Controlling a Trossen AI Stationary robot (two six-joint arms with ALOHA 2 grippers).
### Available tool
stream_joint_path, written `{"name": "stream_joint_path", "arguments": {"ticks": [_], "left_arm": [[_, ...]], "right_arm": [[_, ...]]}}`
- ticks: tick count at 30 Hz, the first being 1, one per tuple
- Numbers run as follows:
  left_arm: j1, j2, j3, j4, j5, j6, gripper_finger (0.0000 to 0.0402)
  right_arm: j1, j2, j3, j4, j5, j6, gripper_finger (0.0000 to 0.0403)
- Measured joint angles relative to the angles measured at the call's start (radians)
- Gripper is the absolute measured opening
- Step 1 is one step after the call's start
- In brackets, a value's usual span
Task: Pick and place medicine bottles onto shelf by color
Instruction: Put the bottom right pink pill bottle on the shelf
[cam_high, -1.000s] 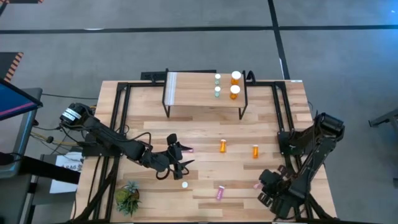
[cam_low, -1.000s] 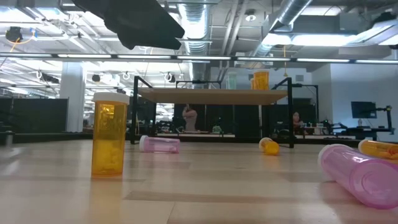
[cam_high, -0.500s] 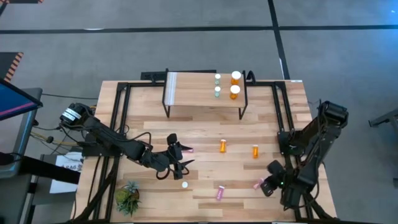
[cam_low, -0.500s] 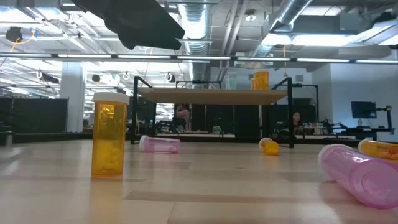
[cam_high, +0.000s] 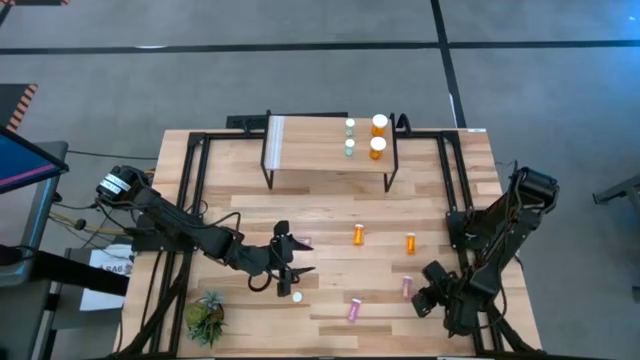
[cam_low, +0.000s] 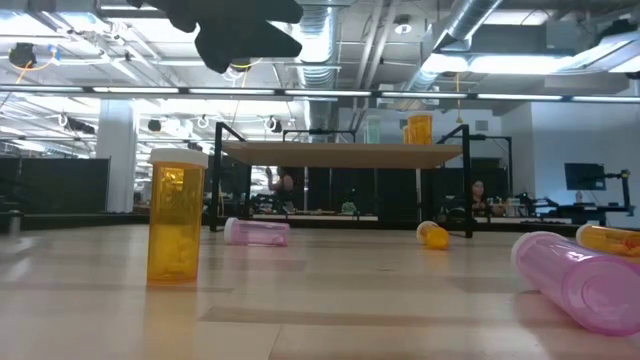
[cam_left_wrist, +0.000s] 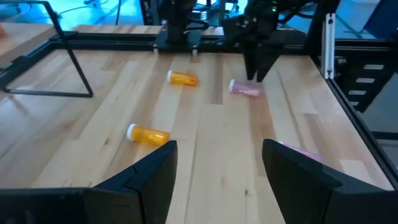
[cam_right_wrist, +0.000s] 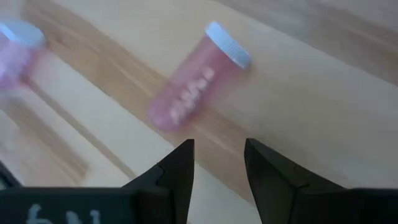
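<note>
A: Where is the right gripper (cam_high: 428, 300)?
B: At the bench's (cam_high: 330, 205) near right, low over a pink bottle (cam_high: 406, 286) that lies on its side. Its fingers (cam_right_wrist: 177, 177) stand apart, gripping nothing.

A: And the left gripper (cam_high: 292, 270)?
B: Near the middle, fingers (cam_left_wrist: 149, 180) wide apart and empty, just beside a white-capped bottle (cam_high: 297, 296) standing upright.

A: The shelf (cam_high: 320, 150)?
B: At the far side. Two orange bottles (cam_high: 379, 125) and two teal ones (cam_high: 350, 126) stand at its right end.

A: What is loose?
B: Two small orange bottles (cam_high: 358, 235) on their sides in the middle, another pink one (cam_high: 352, 310) at the near edge.
</note>
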Motion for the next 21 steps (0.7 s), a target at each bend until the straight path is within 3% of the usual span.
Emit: {"name": "stream_joint_path", "arguments": {"ticks": [3,9,21], "left_arm": [[0.0,0.0,0.0,0.003,0.001,0.0,0.0224],[0.0,0.0,0.0,0.003,0.0,0.0,0.0224],[0.0,0.0,0.0,0.003,-0.001,0.0,0.0224]], "right_arm": [[-0.035,0.0,0.001,0.0,0.056,-0.022,0.0165],[-0.129,0.0,0.001,0.027,0.055,-0.065,0.0168],[-0.302,0.0,0.001,0.079,-0.045,-0.272,0.0197]]}}
